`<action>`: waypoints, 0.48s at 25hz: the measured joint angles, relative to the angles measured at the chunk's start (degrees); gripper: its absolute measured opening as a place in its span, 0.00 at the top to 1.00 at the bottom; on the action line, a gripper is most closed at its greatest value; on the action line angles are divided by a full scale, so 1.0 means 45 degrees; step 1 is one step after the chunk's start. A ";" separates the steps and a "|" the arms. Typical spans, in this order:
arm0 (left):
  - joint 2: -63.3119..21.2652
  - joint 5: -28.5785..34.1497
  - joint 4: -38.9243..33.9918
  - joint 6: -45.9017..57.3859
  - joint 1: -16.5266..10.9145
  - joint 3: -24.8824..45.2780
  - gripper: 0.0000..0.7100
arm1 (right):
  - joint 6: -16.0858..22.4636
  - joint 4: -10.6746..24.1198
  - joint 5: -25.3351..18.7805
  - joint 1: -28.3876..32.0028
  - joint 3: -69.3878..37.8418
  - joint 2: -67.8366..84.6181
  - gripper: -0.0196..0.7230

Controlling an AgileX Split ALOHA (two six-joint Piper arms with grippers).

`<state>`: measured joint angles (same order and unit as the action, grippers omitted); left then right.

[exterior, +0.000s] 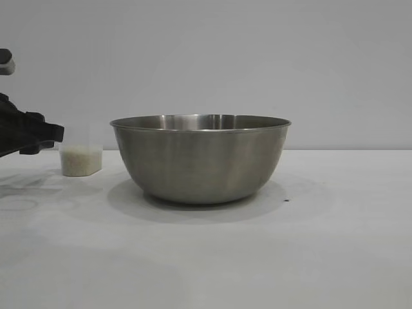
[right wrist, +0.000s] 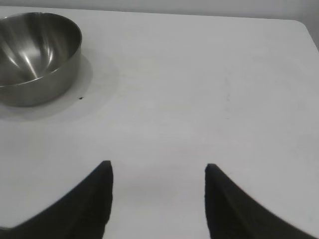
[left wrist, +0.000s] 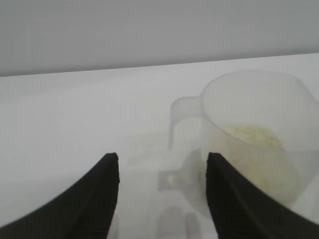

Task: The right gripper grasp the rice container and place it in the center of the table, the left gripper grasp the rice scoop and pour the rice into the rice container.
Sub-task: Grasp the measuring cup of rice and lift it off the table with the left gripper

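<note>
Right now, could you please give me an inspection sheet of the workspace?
Surface: white table, bare apart from a tiny dark speck.
Job's things: steel bowl upright mid-table, empty inside as far as the right wrist view shows; scoop upright to its left, apart from it, holding rice.
Clutter: nothing seen.
Grippers: left claw open, near the scoop's handle, not gripping it; right claw open above bare table, away from the bowl.
Cables: nothing seen.
Surroundings: plain grey wall.
</note>
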<state>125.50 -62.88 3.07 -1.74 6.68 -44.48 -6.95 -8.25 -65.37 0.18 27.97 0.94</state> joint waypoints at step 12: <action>0.0246 0.0260 0.0023 0.0000 -0.0321 -0.0550 0.45 | -0.0003 -0.0024 0.0000 0.0000 0.0000 0.0000 0.49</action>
<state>126.61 -61.71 3.17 -1.74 5.24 -46.96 -6.97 -8.36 -65.37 0.18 27.97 0.94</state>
